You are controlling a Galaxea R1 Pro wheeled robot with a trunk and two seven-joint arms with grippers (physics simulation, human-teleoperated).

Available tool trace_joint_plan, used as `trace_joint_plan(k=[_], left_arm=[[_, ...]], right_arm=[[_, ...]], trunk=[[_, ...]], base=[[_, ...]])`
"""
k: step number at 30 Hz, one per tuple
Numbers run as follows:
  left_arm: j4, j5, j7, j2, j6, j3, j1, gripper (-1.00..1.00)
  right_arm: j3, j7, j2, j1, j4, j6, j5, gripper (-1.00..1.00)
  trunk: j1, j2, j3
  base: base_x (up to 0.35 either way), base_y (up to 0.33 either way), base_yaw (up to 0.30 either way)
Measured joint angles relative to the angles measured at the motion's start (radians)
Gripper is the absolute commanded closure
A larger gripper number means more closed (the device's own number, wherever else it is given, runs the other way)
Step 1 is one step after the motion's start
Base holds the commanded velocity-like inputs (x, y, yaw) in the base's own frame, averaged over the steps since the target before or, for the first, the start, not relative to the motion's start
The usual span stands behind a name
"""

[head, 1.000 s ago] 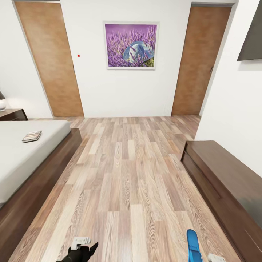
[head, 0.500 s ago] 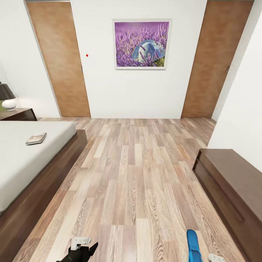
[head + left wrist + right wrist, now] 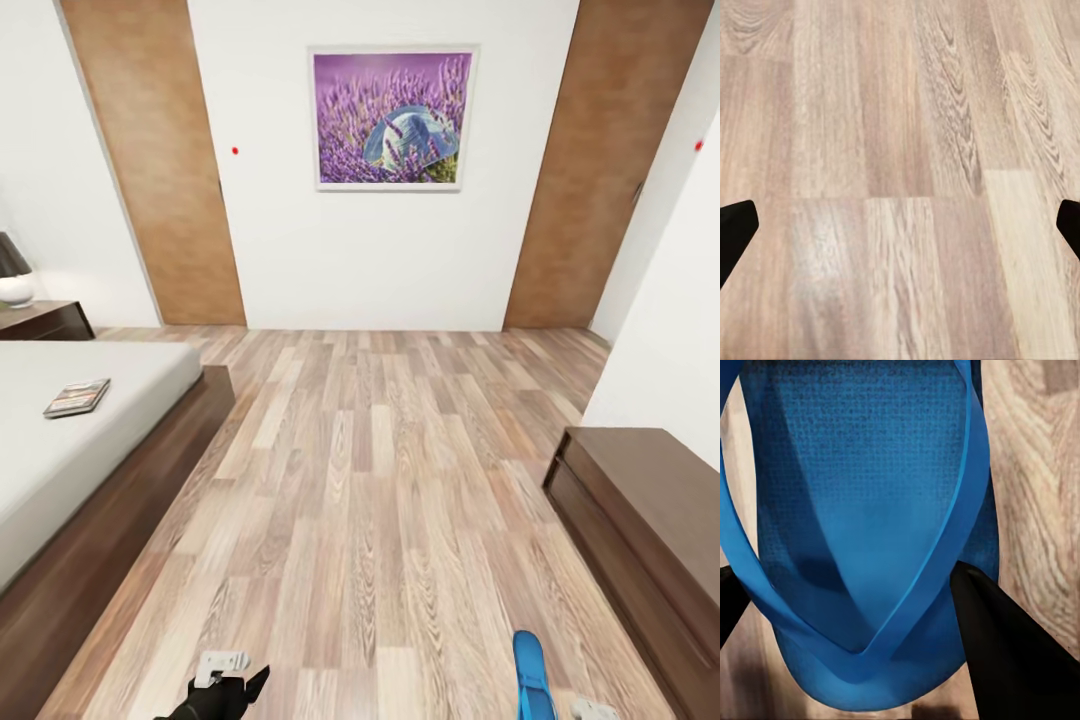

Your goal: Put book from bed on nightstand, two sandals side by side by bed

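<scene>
The right gripper (image 3: 862,607) grips a blue sandal (image 3: 862,510), carrying it alongside the bed (image 3: 90,440); the left gripper (image 3: 900,225) hangs spread, empty.

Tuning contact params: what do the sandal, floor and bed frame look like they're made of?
Sandal: blue, matte, fine dimpled sole texture, thin flat straps; looks like foam or rubber. Floor: wood-look planks with printed grain and a slight sheen, maybe laminate. Bed frame: dark brown wood, smooth, low gloss. The right gripper is shut on the sandal.
</scene>
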Motion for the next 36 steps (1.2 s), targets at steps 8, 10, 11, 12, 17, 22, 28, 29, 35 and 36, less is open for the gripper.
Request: trace_joint_plan(k=[8, 10, 11, 12, 17, 22, 28, 29, 35, 36], left_arm=[[0.000, 0.000, 0.000, 0.000, 0.000, 0.000, 0.000, -1.00], [0.000, 0.000, 0.000, -0.001, 0.000, 0.000, 0.000, -1.00], [0.000, 0.000, 0.000, -0.001, 0.000, 0.000, 0.000, -1.00], [0.000, 0.000, 0.000, -0.001, -0.001, 0.000, 0.000, -1.00], [0.000, 0.000, 0.000, 0.000, 0.000, 0.000, 0.000, -1.00], [0.000, 0.000, 0.000, 0.000, 0.000, 0.000, 0.000, -1.00], [0.000, 0.000, 0.000, -0.001, 0.000, 0.000, 0.000, -1.00], [0.000, 0.000, 0.000, 0.000, 0.000, 0.000, 0.000, -1.00], [0.000, 0.000, 0.000, 0.000, 0.000, 0.000, 0.000, -1.00], [0.000, 0.000, 0.000, -0.001, 0.000, 0.000, 0.000, -1.00]], right_arm=[[0.000, 0.000, 0.000, 0.000, 0.000, 0.000, 0.000, 1.00], [0.000, 0.000, 0.000, 0.000, 0.000, 0.000, 0.000, 1.00], [0.000, 0.000, 0.000, 0.000, 0.000, 0.000, 0.000, 1.00], [0.000, 0.000, 0.000, 0.000, 0.000, 0.000, 0.000, 1.00], [0.000, 0.000, 0.000, 0.000, 0.000, 0.000, 0.000, 1.00], [0.000, 0.000, 0.000, 0.000, 0.000, 0.000, 0.000, 1.00], [0.000, 0.000, 0.000, 0.000, 0.000, 0.000, 0.000, 1.00], [0.000, 0.000, 0.000, 0.000, 0.000, 0.000, 0.000, 1.00], [0.000, 0.000, 0.000, 0.000, 0.000, 0.000, 0.000, 1.00], [0.000, 0.000, 0.000, 0.000, 0.000, 0.000, 0.000, 1.00]], trunk=[[0.000, 0.000, 0.000], [0.000, 0.000, 0.000], [0.000, 0.000, 0.000], [0.000, 0.000, 0.000], [0.000, 0.000, 0.000], [0.000, 0.000, 0.000], [0.000, 0.000, 0.000], [0.000, 0.000, 0.000], [0.000, 0.000, 0.000], [0.000, 0.000, 0.000]], base=[[0.314, 0.000, 0.086], [0.314, 0.000, 0.013], [0.314, 0.000, 0.007], [0.314, 0.000, 0.004], [0.314, 0.000, 0.001], [0.314, -0.040, 0.000], [0.313, -0.099, 0.000], [0.312, -0.107, 0.000], [0.312, -0.107, 0.000], [0.312, -0.108, 0.000]])
